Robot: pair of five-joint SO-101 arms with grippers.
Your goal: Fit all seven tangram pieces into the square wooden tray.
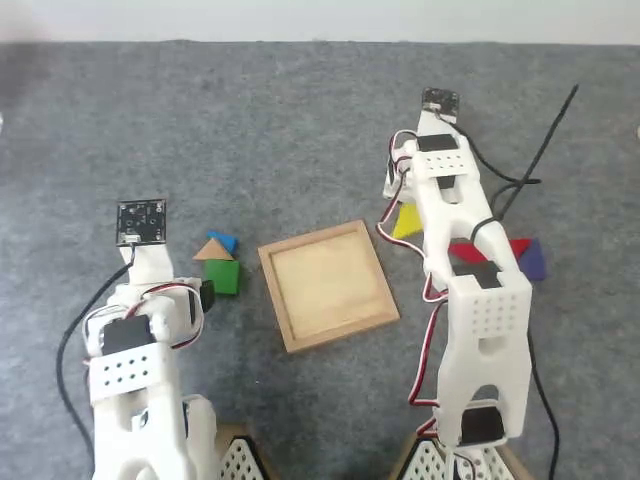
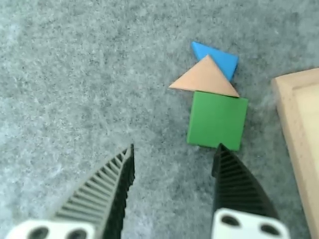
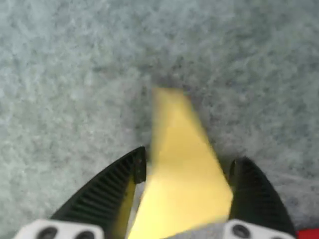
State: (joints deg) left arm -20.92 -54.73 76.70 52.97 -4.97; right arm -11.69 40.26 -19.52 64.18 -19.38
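Progress: nothing placed. All fitting is left to do, and I judge this the first pick.

Left claw (image 2: pixel 174 148): spread wide and empty, low over the tabletop (image 2: pixel 75 74), a grey, napped felt-like mat. The jaws are black with ribbed inner faces.

Just ahead of one jaw tip is the green square (image 2: pixel 218 119), flat, matte and crisp-edged, its near edge meeting that tip as seen from the wrist. Whether they touch I cannot tell.

Beyond it, touching its far edge, is the tan triangle (image 2: pixel 204 77), bare wood in colour, apex pointing away from the claw. Past that is the blue triangle (image 2: pixel 222 57), tucked against the tan one and partly hidden behind it.

Off to the side of this claw, past the green square, is the square wooden tray (image 2: pixel 284 114). It is pale wood with a raised rim and a smooth bare floor, and no piece lies in it.

Right claw (image 3: pixel 191 157): the yellow triangle (image 3: pixel 174 129) sits right in it, narrow end pointing away. Whether it is clamped or only straddled I cannot tell. A dark shadow at the far tip suggests that end may be off the mat.

Behind this claw, beside my right arm, are a red piece (image 1: pixel 462 250) and a purple piece (image 1: pixel 533 260), both flat on the felt and partly hidden by the arm.

I count six pieces.
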